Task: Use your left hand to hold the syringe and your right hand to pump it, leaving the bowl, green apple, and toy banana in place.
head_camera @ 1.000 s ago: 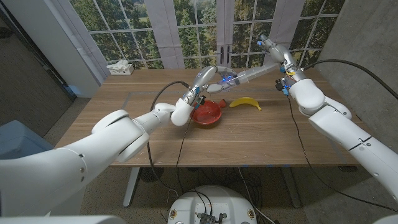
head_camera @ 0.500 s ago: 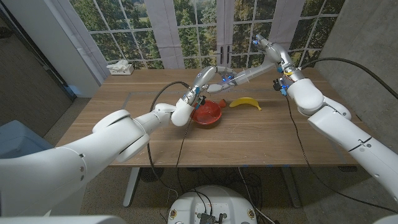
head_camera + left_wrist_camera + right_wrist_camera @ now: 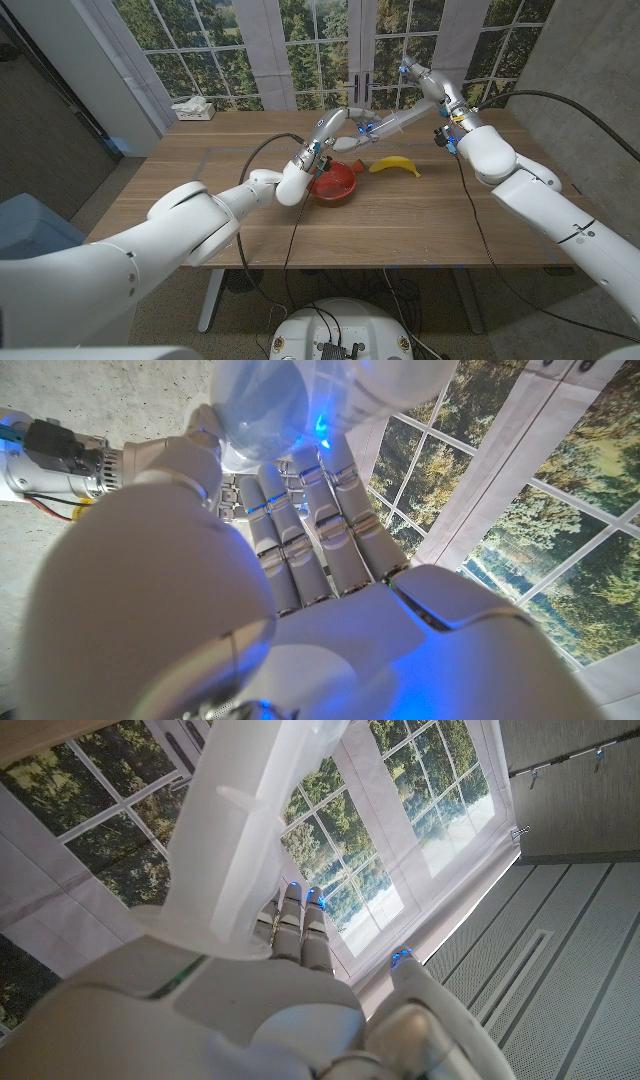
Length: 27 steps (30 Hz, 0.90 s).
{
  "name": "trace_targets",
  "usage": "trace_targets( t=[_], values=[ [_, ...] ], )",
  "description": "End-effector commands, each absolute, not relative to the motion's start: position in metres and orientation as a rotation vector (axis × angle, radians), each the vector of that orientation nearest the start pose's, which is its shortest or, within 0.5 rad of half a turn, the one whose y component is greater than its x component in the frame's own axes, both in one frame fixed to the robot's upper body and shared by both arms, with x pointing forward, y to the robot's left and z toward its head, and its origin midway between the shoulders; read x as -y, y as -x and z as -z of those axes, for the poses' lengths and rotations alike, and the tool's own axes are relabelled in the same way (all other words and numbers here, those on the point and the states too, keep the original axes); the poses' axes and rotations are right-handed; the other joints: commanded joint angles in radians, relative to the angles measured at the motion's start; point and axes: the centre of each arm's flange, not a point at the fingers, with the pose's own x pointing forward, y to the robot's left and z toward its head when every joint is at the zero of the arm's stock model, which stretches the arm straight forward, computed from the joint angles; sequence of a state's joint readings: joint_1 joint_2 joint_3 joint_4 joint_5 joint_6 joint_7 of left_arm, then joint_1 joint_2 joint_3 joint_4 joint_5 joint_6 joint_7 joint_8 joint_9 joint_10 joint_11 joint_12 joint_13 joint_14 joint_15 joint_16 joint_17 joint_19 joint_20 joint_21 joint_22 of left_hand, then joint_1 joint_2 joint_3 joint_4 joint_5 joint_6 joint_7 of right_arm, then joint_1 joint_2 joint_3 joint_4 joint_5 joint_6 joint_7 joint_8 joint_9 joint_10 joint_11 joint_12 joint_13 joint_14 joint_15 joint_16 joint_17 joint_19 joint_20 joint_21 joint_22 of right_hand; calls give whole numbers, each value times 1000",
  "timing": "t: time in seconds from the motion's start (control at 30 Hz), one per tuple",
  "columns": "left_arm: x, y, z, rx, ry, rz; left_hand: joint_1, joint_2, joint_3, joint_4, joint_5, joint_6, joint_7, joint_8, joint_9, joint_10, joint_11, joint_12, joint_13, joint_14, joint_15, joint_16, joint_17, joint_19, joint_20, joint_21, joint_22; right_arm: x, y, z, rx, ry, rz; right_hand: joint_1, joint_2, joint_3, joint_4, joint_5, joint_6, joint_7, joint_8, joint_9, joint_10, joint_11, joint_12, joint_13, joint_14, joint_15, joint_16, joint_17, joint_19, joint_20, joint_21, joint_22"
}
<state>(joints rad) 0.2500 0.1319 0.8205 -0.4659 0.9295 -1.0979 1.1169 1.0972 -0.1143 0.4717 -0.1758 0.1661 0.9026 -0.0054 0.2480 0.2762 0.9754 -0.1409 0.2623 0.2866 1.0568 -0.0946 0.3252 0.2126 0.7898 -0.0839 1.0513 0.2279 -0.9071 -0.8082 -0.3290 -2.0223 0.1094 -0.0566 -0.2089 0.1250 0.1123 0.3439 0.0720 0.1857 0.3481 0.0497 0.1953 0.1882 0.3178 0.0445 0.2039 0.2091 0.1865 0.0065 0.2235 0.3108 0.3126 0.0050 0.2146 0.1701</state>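
The left hand (image 3: 343, 124) grips the barrel of the syringe (image 3: 393, 122), holding it in the air above the table (image 3: 400, 215), over the red bowl (image 3: 333, 182) and the toy banana (image 3: 395, 165). The right hand (image 3: 422, 78) seems to press the plunger end with its open palm

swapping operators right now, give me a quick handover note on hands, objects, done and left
Left hand holds the syringe by its barrel, lifted above the table.
Right hand presses the plunger end with its open palm; its fingers show beside the plunger flange.
Red bowl sits under the left hand, toy banana lies beside it. The green apple is not clearly visible.
Done: syringe picked up, both hands on it.
Left: pump the plunger, leaving bowl and banana alone.
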Motion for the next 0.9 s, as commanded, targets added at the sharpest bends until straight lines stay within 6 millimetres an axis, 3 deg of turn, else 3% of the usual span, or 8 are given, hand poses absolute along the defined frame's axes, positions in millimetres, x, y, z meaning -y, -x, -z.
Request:
trace_targets(
  t=[0.03,0.9],
  values=[
    [-69,-612,-38,1578,-696,241,240,228,7,-4,5,5,1,-1,6,10,3,-3,3,78,-146,1,0,2,-128,11,-2,219,-509,-108,906,690,-75,-10,31,7,-1,4,1,-1,2,2,0,2,1,2,6,-4,-1,1,11,1,-1,2],
    [-71,-613,-40,1577,-705,237,243,226,5,-2,5,8,2,-4,6,10,5,-6,6,81,-145,-1,1,-6,-127,26,-8,203,-513,-100,891,703,-113,-14,39,16,6,6,1,-2,3,2,2,0,1,2,7,-9,-2,-3,14,-4,-6,2]
  ],
)
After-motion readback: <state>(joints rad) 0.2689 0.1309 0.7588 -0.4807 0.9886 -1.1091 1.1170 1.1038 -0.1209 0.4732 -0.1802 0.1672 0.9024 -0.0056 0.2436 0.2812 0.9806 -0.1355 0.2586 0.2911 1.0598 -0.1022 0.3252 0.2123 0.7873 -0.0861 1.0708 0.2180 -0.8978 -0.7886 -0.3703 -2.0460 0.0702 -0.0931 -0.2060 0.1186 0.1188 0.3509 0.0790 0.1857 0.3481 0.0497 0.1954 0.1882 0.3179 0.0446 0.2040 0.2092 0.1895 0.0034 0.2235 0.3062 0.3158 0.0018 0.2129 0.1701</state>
